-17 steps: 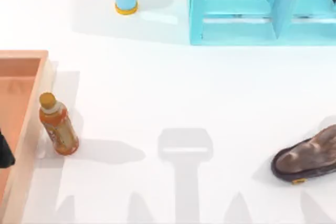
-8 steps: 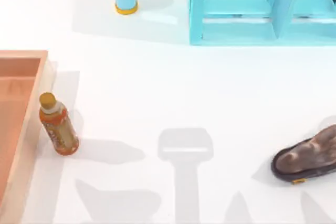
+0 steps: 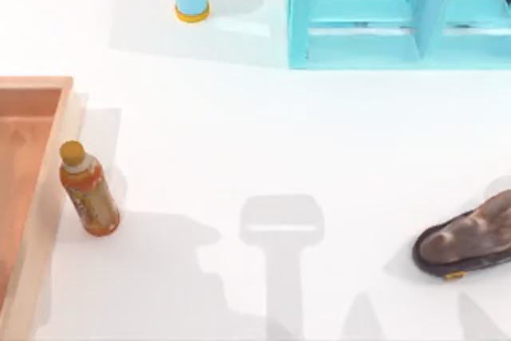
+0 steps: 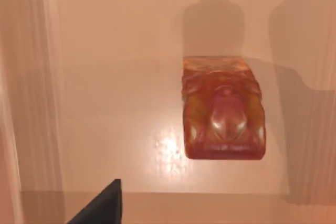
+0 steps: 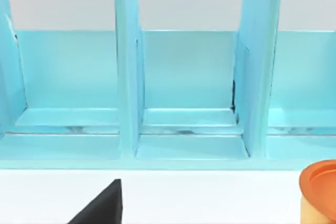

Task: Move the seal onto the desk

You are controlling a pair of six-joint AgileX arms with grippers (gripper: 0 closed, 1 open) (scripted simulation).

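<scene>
Since the seal (image 4: 222, 109) sits on the floor of the wooden tray (image 3: 32, 197), not on the desk (image 3: 263, 133), your left arm looks down over it, probably lining up a grasp. Can't tell either gripper's finger state. Right arm is parked facing the turquoise shelf (image 5: 184, 93).

- the seal (image 4: 223, 109) looks glossy and smooth, like glazed stone or resin, with bright highlights on its red top.
- the tray (image 3: 30, 165) looks like wood, its floor polished enough to reflect light.
- the bench (image 3: 263, 133) is plain matt white.
- the shelf unit (image 3: 359, 45) looks like smooth painted turquoise board.
- the dark brown lumpy object (image 3: 467, 239) is glossy.
</scene>
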